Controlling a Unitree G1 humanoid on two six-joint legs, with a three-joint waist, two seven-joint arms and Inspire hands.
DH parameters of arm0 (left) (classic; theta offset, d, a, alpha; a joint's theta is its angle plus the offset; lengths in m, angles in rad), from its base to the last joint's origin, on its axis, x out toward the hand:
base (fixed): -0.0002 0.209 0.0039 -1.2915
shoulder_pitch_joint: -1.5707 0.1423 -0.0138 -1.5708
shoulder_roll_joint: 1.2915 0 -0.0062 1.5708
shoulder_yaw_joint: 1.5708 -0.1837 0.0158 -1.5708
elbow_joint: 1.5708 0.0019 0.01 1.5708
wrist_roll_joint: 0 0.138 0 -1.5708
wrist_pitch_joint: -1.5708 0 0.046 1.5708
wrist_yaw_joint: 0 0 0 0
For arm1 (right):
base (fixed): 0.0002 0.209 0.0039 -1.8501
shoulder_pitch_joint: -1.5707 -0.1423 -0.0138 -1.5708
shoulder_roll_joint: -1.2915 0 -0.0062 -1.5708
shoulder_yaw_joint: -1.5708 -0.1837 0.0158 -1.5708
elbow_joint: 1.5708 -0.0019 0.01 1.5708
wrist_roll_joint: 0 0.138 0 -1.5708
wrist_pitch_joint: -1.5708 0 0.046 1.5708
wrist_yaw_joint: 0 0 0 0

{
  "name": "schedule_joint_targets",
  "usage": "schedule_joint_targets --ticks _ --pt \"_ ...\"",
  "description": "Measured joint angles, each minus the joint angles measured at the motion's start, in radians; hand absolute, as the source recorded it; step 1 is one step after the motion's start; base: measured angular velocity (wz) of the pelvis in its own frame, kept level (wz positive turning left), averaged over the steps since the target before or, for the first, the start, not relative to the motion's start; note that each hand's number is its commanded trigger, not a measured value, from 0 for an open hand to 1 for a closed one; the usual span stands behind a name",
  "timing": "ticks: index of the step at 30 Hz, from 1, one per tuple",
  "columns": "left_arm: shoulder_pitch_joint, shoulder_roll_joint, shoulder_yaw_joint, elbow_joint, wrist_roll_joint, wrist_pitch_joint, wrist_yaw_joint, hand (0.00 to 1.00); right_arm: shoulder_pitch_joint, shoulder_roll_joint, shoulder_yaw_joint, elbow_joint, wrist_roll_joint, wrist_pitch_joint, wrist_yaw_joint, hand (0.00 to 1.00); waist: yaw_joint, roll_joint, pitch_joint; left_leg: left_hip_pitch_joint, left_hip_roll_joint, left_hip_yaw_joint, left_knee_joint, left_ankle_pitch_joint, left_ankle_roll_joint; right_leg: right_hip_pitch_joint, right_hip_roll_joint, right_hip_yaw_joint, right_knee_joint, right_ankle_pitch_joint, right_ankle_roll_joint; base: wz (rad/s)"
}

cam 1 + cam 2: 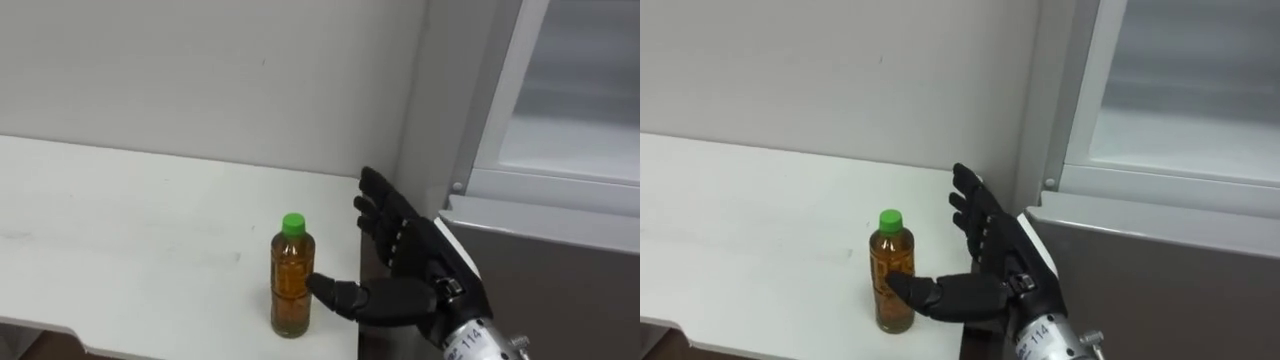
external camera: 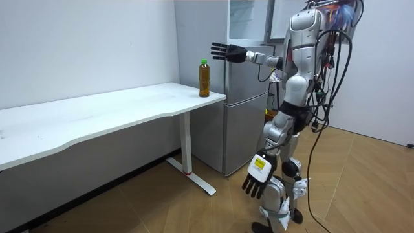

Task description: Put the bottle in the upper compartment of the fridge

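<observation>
**A:** Where's the bottle (image 1: pixel 291 275) at?

**B:** Standing upright near the worktop (image 1: pixel 120 230) corner, green cap on. The right hand (image 1: pixel 405 265) is just beside it, fingers spread wide, thumb pointing at it, nothing gripped.

**A:** And the rest?

**B:** The fridge (image 1: pixel 560 270) sits right next to the worktop. The left hand (image 2: pixel 253 186) hangs loose by the leg.

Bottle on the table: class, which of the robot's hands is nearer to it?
Right. The right hand is open just beside the bottle, thumb toward it; the left hand hangs low by the leg.
</observation>
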Motion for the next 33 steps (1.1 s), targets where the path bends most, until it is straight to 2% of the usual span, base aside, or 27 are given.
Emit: schedule_joint_targets --ticks 6,9,13,20,24,33 --pt "-0.005 0.0 0.008 -0.005 0.024 0.003 -0.02 0.0 -0.023 -0.012 -0.003 0.032 -0.001 0.007 0.0 0.0 0.009 -0.007 -0.0033 -0.001 -0.002 -0.014 0.001 0.0 0.0 -0.002 -0.002 -0.004 0.0 0.0 0.0 0.04" --pt "-0.004 0.0 0.007 -0.014 0.031 0.02 -0.031 0.0 -0.048 -0.031 -0.002 0.06 0.003 0.012 0.001 0.0 0.008 -0.007 -0.0029 -0.004 -0.003 -0.019 0.003 0.0 0.0 -0.002 -0.003 -0.013 0.0 0.0 0.0 0.03" --pt "-0.001 0.001 0.006 -0.043 0.031 0.042 -0.035 0.0 -0.092 -0.068 0.0 0.129 -0.001 0.04 0.001 0.0 0.015 -0.01 -0.0025 -0.013 -0.003 -0.025 0.011 0.0 0.0 -0.004 -0.003 -0.017 0.0 0.0 0.0 0.05" --pt "-0.002 0.001 0.006 -0.043 0.031 0.063 -0.04 0.0 -0.099 -0.071 0.0 0.152 0.004 0.058 0.01 0.0 0.028 -0.014 -0.0018 -0.019 -0.004 -0.03 0.016 0.0 0.0 -0.002 -0.004 -0.018 0.002 0.0 0.0 0.01" --pt "-0.01 0.0 -0.001 -0.044 0.031 0.071 -0.039 0.0 -0.165 -0.07 -0.002 0.218 0.044 0.08 0.009 0.0 0.028 -0.017 -0.0031 -0.027 -0.006 -0.042 0.018 0.0 0.0 -0.002 -0.004 -0.021 0.001 0.0 0.0 0.08" --pt "-0.019 0.001 0.0 -0.064 0.031 0.082 -0.037 0.0 -0.246 -0.071 -0.008 0.278 0.088 0.085 -0.033 0.0 0.035 -0.019 -0.0038 -0.03 -0.009 -0.065 0.035 0.001 0.0 0.005 -0.006 -0.045 0.0 0.0 0.0 0.08"
